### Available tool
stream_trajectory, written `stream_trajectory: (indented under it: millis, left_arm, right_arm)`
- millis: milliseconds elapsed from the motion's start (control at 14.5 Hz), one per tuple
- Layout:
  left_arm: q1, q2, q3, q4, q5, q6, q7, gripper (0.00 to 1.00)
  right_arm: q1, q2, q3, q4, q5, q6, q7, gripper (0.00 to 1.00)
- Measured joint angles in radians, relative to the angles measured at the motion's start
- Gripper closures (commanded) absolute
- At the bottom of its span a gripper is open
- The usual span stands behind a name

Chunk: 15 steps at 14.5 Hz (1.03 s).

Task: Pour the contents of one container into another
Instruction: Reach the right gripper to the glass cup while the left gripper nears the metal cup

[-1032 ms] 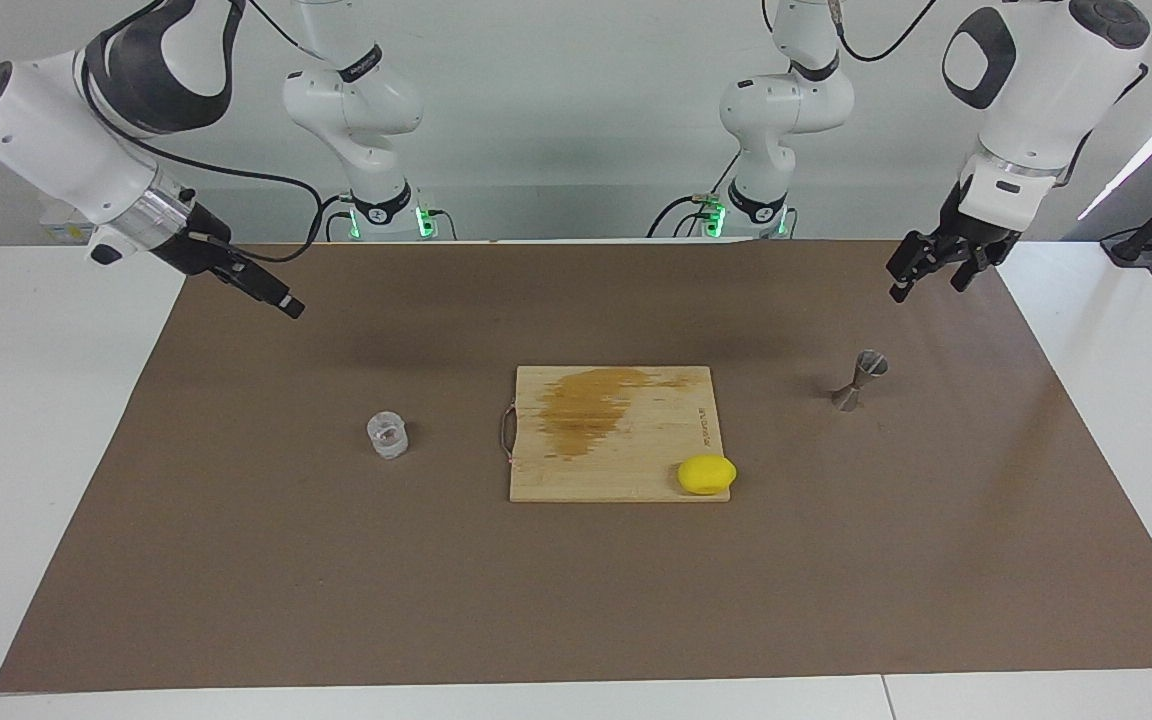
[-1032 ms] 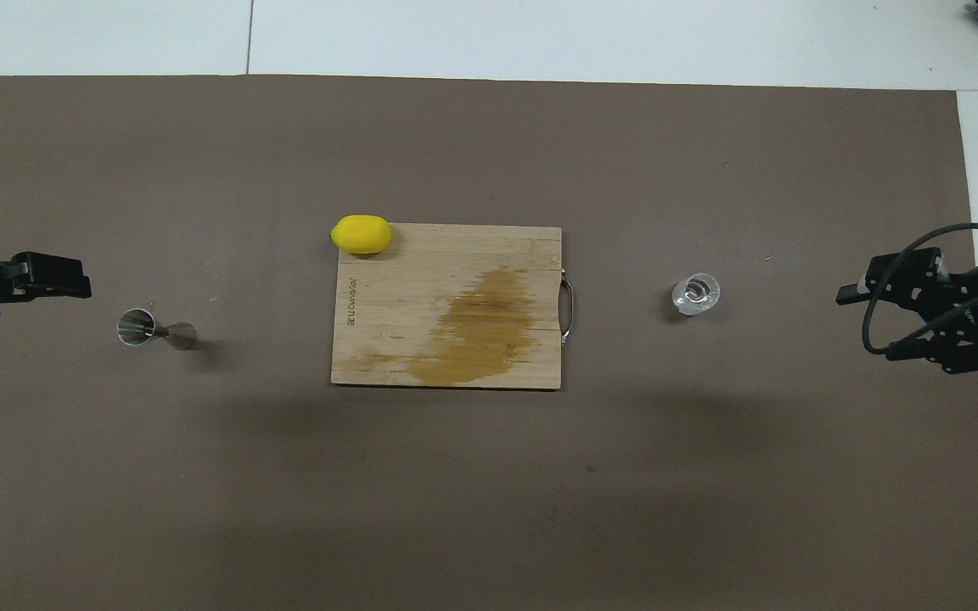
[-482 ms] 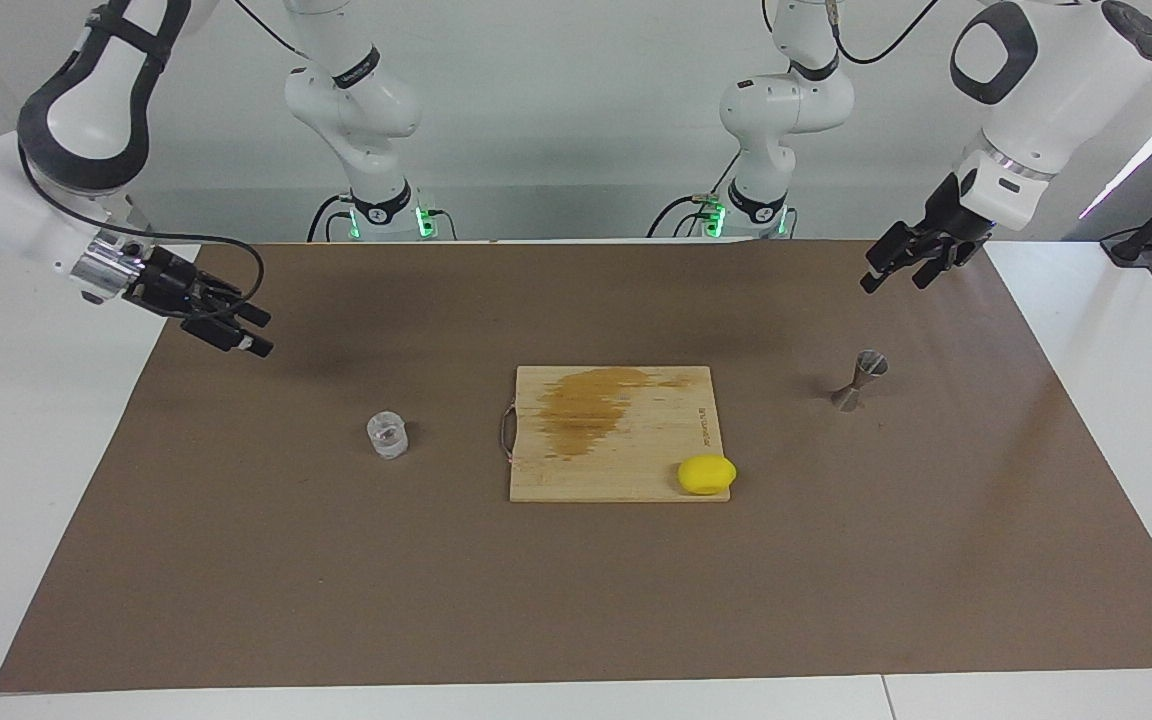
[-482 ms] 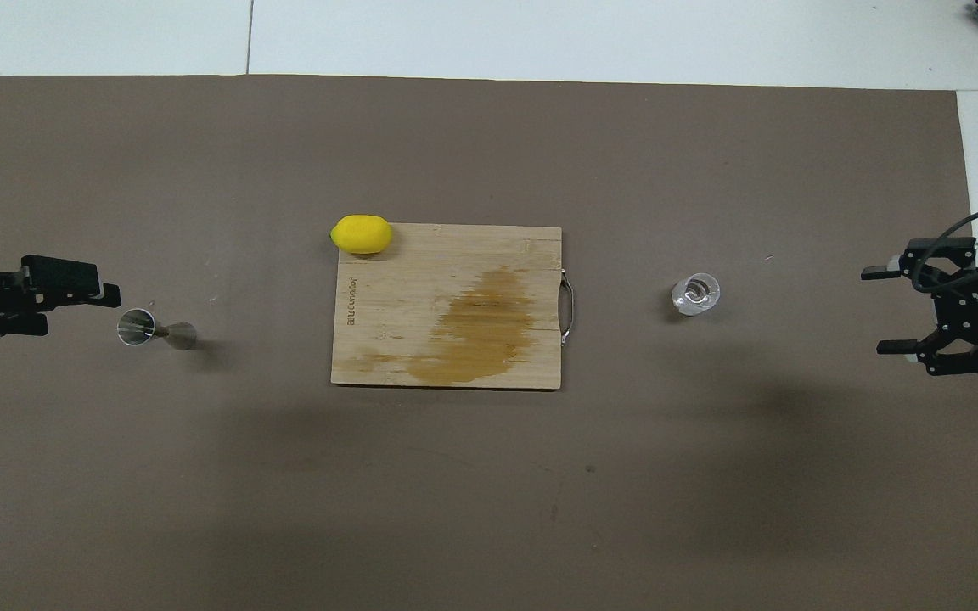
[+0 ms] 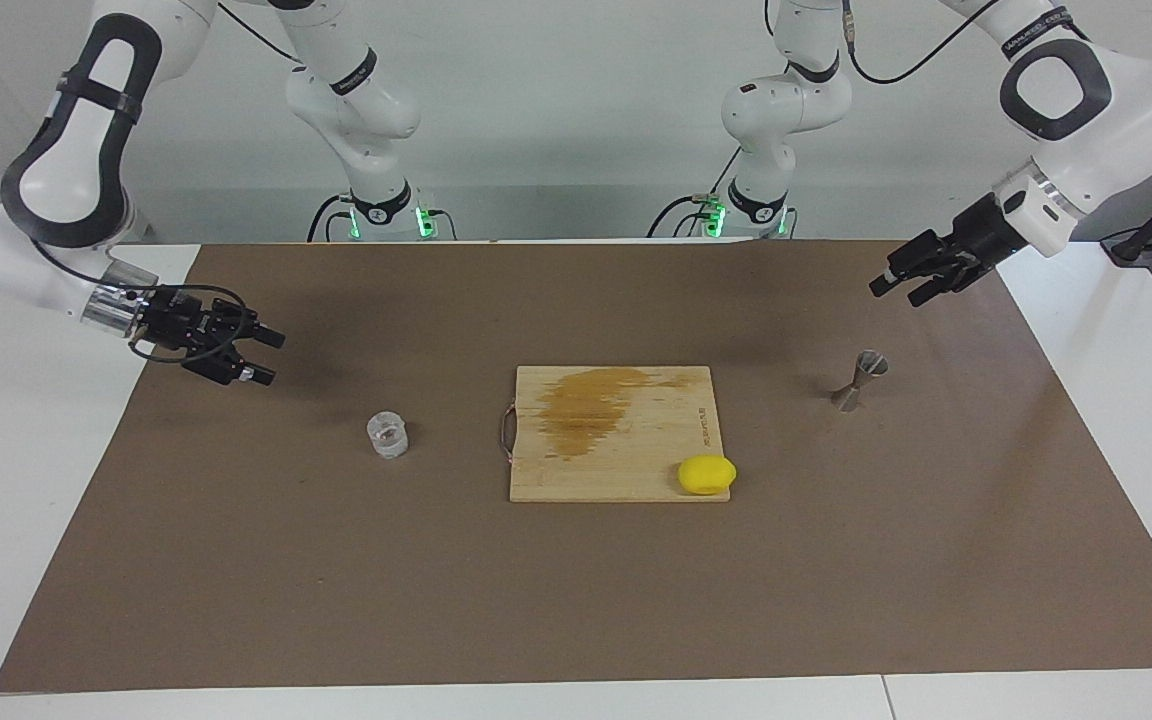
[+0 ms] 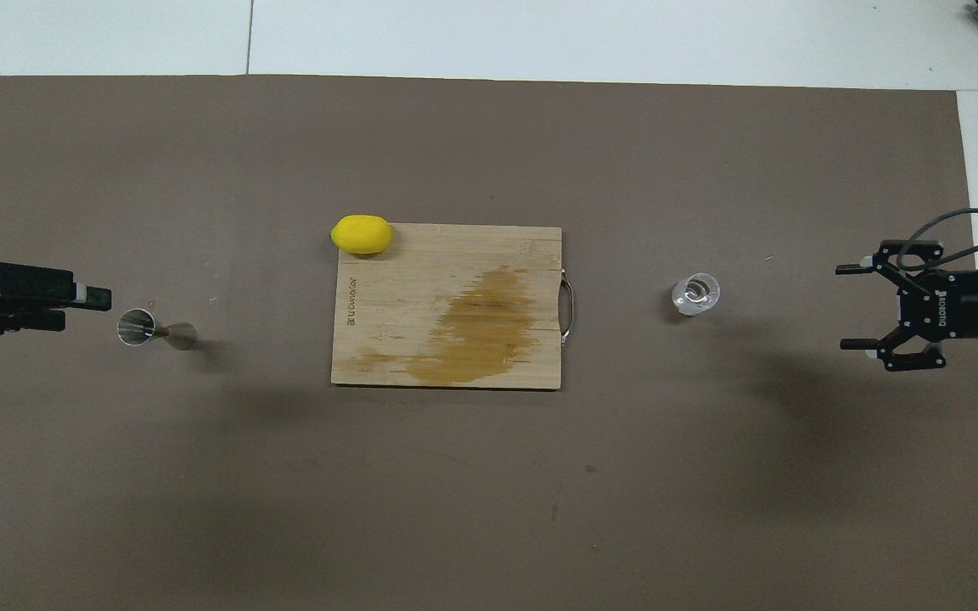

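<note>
The small clear glass cup stands upright on the brown mat, toward the right arm's end of the table. The metal hourglass jigger stands toward the left arm's end. My right gripper hovers low over the mat near the table's edge, open and empty. It points at the cup with a clear gap between them. My left gripper hangs open and empty over the mat beside the jigger, touching nothing.
A wooden cutting board with a dark stain lies mid-table between cup and jigger. A yellow lemon sits at the board's corner farthest from the robots. The brown mat covers most of the white table.
My right gripper has come down toward the mat and turned level, its open fingers now facing the cup. My left gripper has tilted flatter near the jigger. Cup and jigger have not moved.
</note>
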Motion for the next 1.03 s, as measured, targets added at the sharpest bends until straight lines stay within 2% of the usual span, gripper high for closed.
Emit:
stream_trajectory:
  millis: [206,550,894,1032]
  left_arm:
    - [0.066,0.045,0.001,0.001,-0.092,-0.015,0.283,0.0]
    - [0.146,0.091,0.001,0.001,-0.275,-0.063,0.744,0.0]
    - [0.22,0.186,0.001,0.001,-0.39,-0.174,1.287,0.0]
    - [0.25,0.23,0.001,0.0,-0.416,-0.204,1.433,0.0]
  right_arm:
    - [0.0,0.064,0.003,-0.015,0.048,-0.005,0.062,0.0]
    - [0.006,0.171,0.008,-0.012,0.212,0.002,0.356,0.0]
    - [0.056,0.216,0.014,-0.009,0.226,0.026,0.394,0.0]
    - [0.071,0.225,0.014,0.0,0.227,0.035,0.394,0.0]
